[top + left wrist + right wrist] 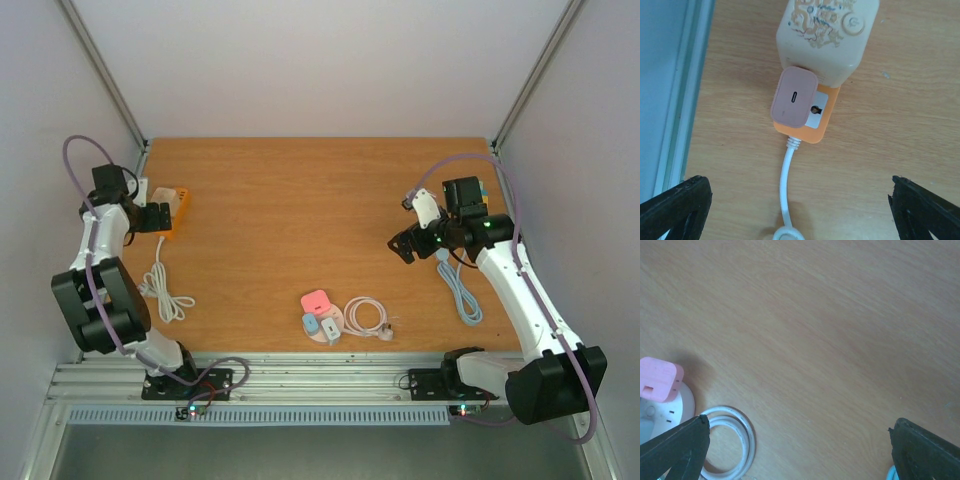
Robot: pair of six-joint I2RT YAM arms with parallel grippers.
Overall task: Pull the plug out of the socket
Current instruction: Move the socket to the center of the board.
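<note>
Left wrist view: left gripper (797, 197) spread wide, clear of the rounded pink plug (794, 97) seated in the orange socket block (802, 136); right gripper (799, 440) spread wide too.

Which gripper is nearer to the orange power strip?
Left. The left gripper hovers right at the orange power strip; the right gripper is far across the table.

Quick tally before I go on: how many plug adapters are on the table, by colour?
Pink square plug adapters: 2
Light blue plug adapter: 1
White plug adapter: 1
Cream patterned plug adapter: 1
Total: 5
</note>
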